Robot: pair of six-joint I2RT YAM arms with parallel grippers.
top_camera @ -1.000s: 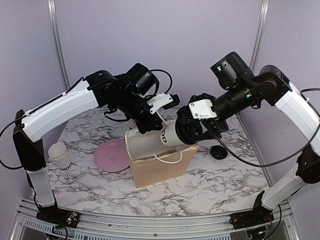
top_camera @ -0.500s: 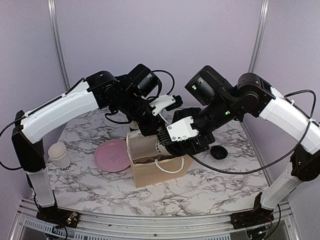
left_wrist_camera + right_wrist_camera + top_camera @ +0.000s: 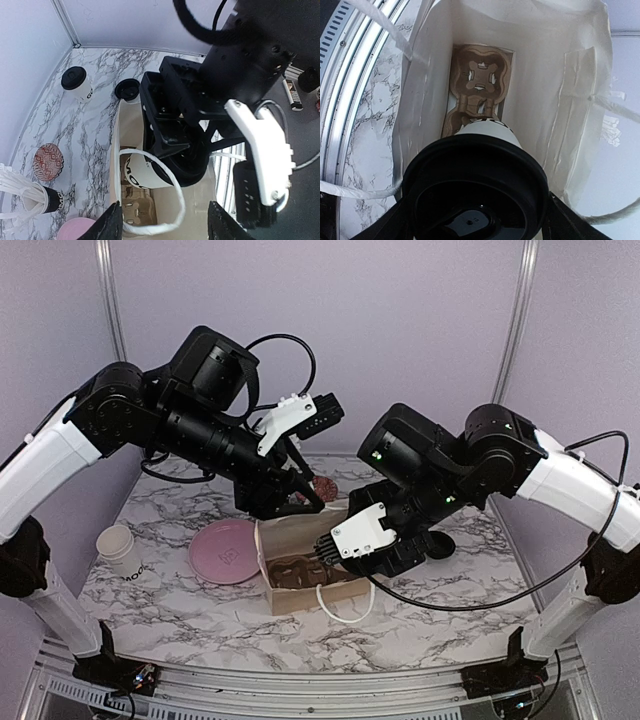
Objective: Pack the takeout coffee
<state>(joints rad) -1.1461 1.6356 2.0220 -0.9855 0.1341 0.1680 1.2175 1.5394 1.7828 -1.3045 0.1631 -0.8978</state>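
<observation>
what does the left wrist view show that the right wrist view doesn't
Only left wrist: the right gripper clamping the takeout coffee by its black lid, a second lidded cup, a loose black lid, a patterned disc, a black cup of straws. Only right wrist: the coffee's own lid from above, and the metal rail at the table edge. Both: the paper bag, the coffee inside its opening, the cardboard carrier at its bottom.

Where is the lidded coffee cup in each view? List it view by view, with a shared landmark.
Top external: hidden behind the right gripper in the paper bag.
Left wrist: lower centre, coffee cup inside the bag.
Right wrist: bottom centre, black lid nearest.
Shared landmark: the bag.
</observation>
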